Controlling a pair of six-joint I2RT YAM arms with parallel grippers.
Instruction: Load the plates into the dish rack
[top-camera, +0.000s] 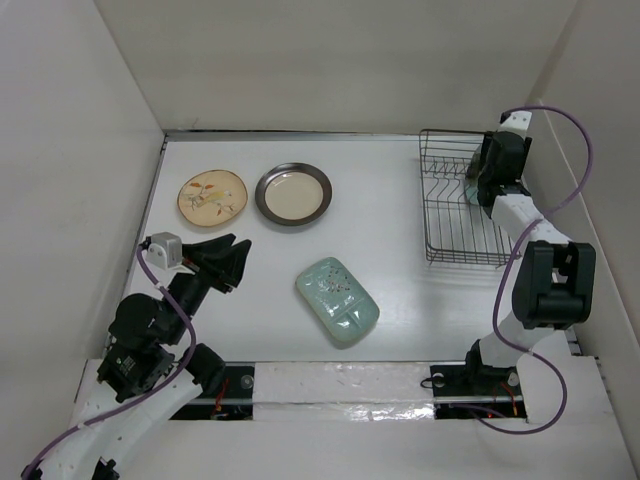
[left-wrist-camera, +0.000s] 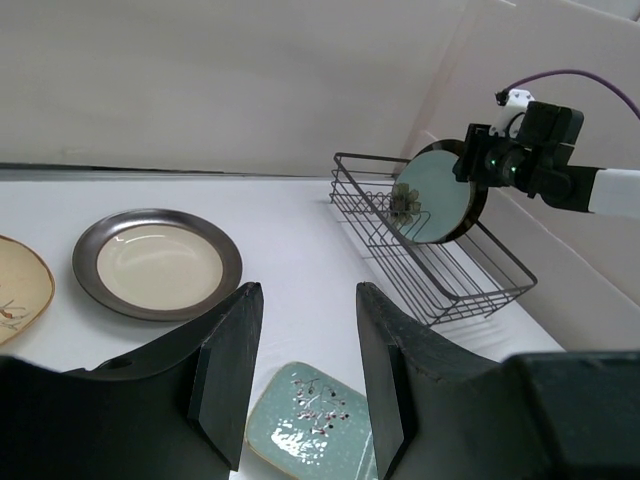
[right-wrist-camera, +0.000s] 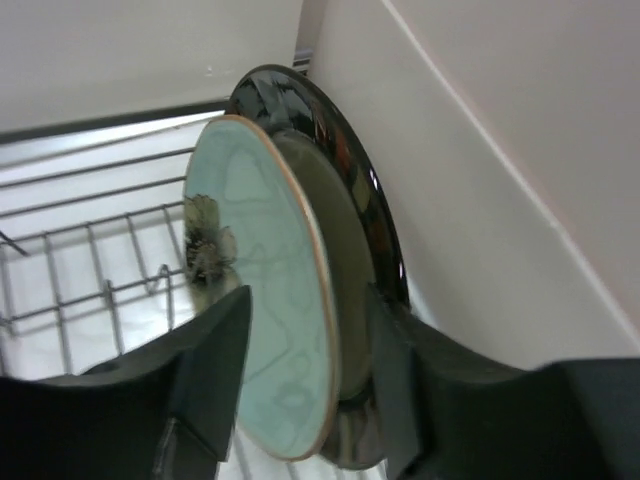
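The teal floral plate (right-wrist-camera: 250, 280) stands on edge in the far half of the dish rack (top-camera: 450, 250), face to face against the cream plate with a dark patterned rim (right-wrist-camera: 350, 180). The right end effector (right-wrist-camera: 312, 300) is opening around the teal plate. On the desk (top-camera: 380, 200) lie the pale-green oblong dish (top-camera: 337, 300), the grey-rimmed cream plate (top-camera: 292, 193) and the tan leaf-print plate (top-camera: 212, 198). The left end effector (top-camera: 238, 265) hovers near them, spread and empty.

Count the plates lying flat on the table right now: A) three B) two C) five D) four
A: the tan leaf-print plate, grey-rimmed cream plate and pale-green oblong dish lie flat, while the teal floral plate, just released by the right gripper, and a dark-rimmed plate stand at the dish rack.
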